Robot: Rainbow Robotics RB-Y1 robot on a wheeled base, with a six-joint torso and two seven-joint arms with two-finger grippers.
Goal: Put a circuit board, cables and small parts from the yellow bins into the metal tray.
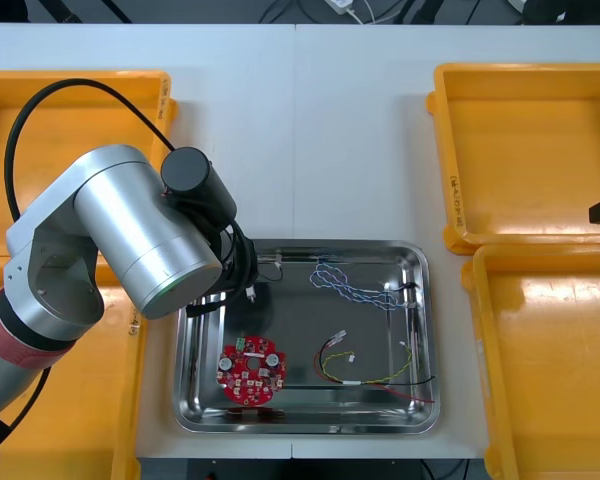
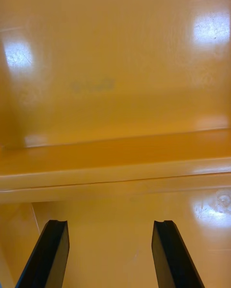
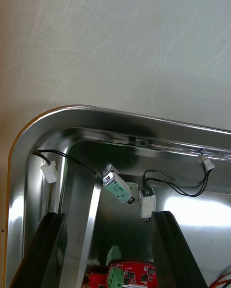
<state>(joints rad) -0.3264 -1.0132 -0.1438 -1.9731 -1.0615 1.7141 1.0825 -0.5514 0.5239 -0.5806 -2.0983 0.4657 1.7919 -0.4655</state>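
Counting as I go: four yellow bins, I've got the far left bin (image 1: 70, 130), near left bin (image 1: 80, 420), far right bin (image 1: 530, 150) and near right bin (image 1: 550, 360). One metal tray (image 1: 425, 330). One round red circuit board (image 1: 250, 368). Cables now: one twisted blue and white cable (image 1: 355, 285), one red and yellow cable (image 1: 365, 372), and on my left wrist view two thin black cables, first black cable (image 3: 67, 156), second black cable (image 3: 185, 190). Small metal parts, I make it two: first small metal part (image 3: 117, 189), second small metal part (image 3: 147, 202).
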